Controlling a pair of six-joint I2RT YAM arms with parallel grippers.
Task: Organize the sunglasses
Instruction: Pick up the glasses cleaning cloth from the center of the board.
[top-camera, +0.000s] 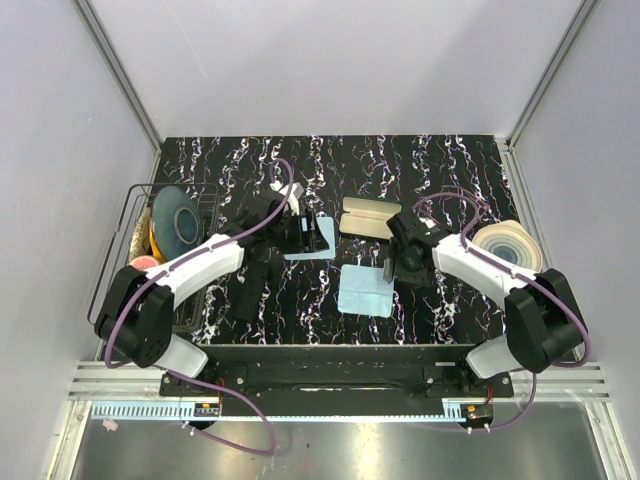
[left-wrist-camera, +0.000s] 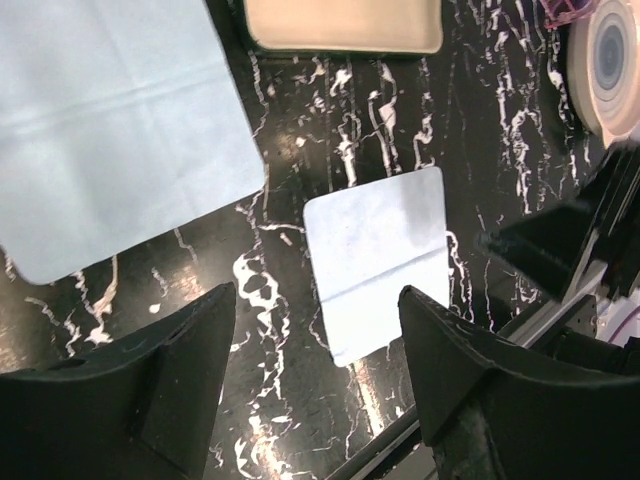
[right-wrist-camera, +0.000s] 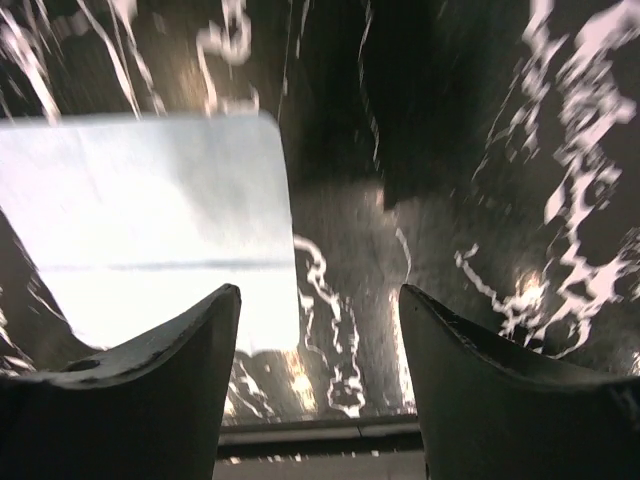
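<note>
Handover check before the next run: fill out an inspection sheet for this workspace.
Surface: black marbled table, no spills seen.
Job's things: beige case at back; far blue cloth left of centre; near blue cloth central; sunglasses not clearly made out.
Clutter: wire basket holding discs, left; tape roll, right.
Grippers: left gripper open, empty; right gripper open, empty.
Cables: purple cable loops on left and right sides.
Surroundings: pale walls, nothing else seen.

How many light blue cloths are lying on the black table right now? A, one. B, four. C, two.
C: the near cloth lies flat closer to the arm bases, and the far cloth lies farther back, apart from it.
</note>
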